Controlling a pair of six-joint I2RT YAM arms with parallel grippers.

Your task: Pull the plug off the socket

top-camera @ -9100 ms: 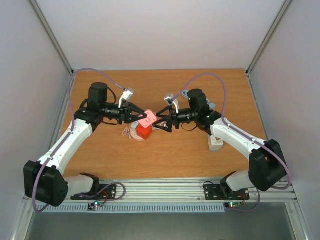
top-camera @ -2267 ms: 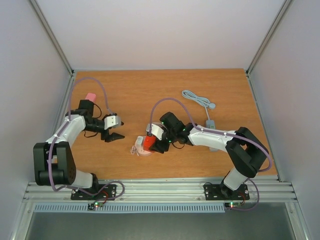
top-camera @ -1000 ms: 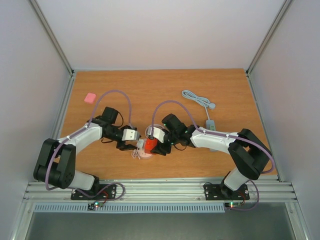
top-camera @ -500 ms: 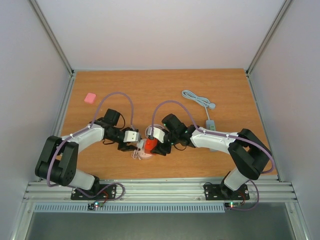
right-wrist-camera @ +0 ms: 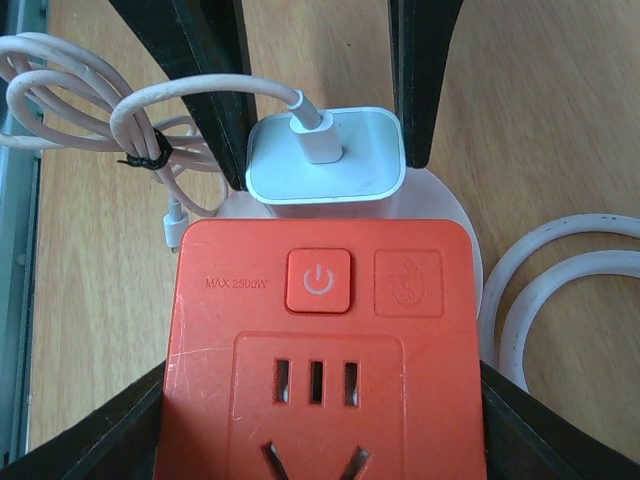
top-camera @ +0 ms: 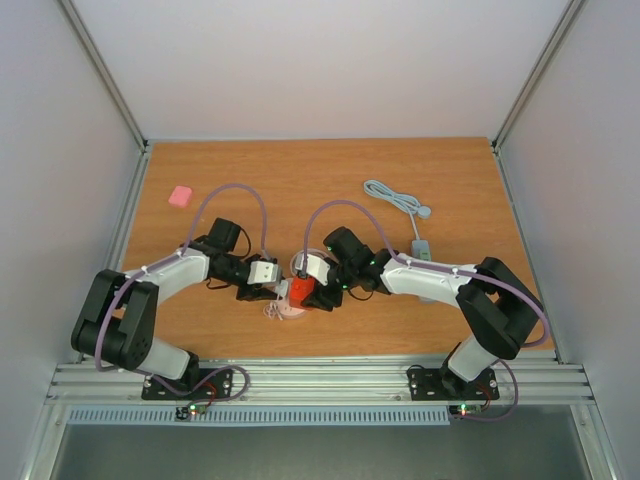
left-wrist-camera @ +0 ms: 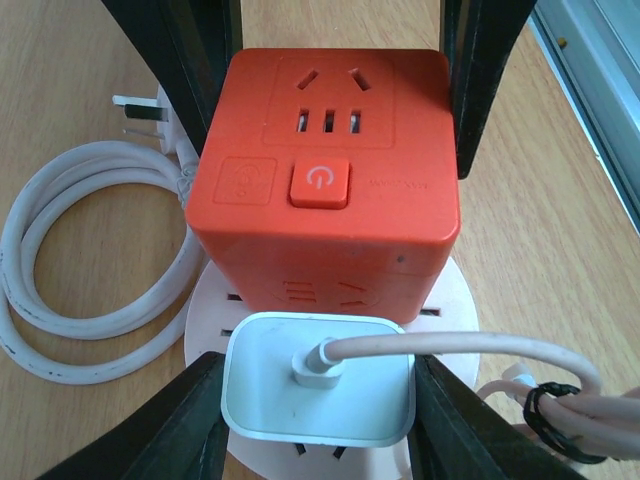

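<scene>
- Wooden worktop (top-camera: 300,180), white walls around it; the orange cube socket (top-camera: 301,292) sits near its front edge, about midway along.
- My right pincer (right-wrist-camera: 322,385) clamps the cube's two sides.
- My left pincer (left-wrist-camera: 318,385) presses on both sides of the white charger plug (left-wrist-camera: 318,395) (seated in the round white power strip).

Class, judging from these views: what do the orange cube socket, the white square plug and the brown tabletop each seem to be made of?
Orange cube socket: probably moulded plastic, matte, with crisp slots. White square plug: smooth plastic, faint sheen. Brown tabletop: wood or wood-look laminate; grain shows.
</scene>
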